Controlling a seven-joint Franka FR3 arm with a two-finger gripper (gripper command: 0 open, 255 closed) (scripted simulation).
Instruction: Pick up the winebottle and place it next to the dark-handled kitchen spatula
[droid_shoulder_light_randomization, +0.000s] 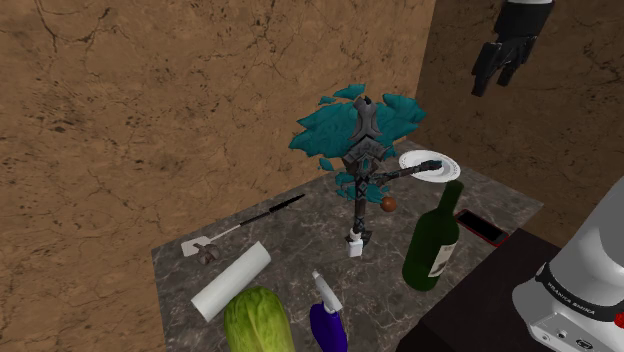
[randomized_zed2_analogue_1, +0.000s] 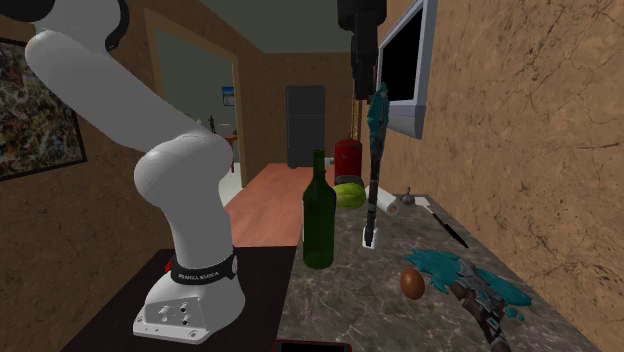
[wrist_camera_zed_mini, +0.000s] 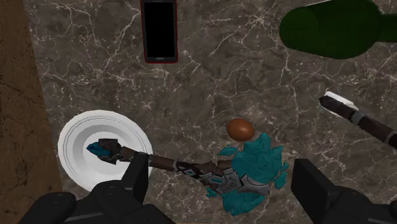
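A dark green wine bottle (droid_shoulder_light_randomization: 432, 245) (randomized_zed2_analogue_1: 318, 215) stands upright on the marble tabletop (droid_shoulder_light_randomization: 290, 240), near the edge by the stand; from the wrist it shows off to one side (wrist_camera_zed_mini: 337, 28). The dark-handled spatula (droid_shoulder_light_randomization: 245, 225) (randomized_zed2_analogue_1: 450, 232) lies flat toward the shoulder view's left, its pale head by the wall. My gripper (droid_shoulder_light_randomization: 497, 78) (randomized_zed2_analogue_1: 360, 90) (wrist_camera_zed_mini: 222, 168) hangs high over the table's far end, above the white plate (droid_shoulder_light_randomization: 430, 165) (wrist_camera_zed_mini: 102, 149). Its fingers stand apart and hold nothing.
A tall teal-leaved ornament (droid_shoulder_light_randomization: 360, 150) (wrist_camera_zed_mini: 251, 172) rises mid-table, a brown egg-shaped ball (droid_shoulder_light_randomization: 388, 205) (wrist_camera_zed_mini: 240, 130) beside it. A red-edged phone (droid_shoulder_light_randomization: 481, 226) (wrist_camera_zed_mini: 159, 30) lies near the bottle. A white roll (droid_shoulder_light_randomization: 232, 281), a cabbage (droid_shoulder_light_randomization: 258, 322) and a purple spray bottle (droid_shoulder_light_randomization: 326, 320) crowd the front.
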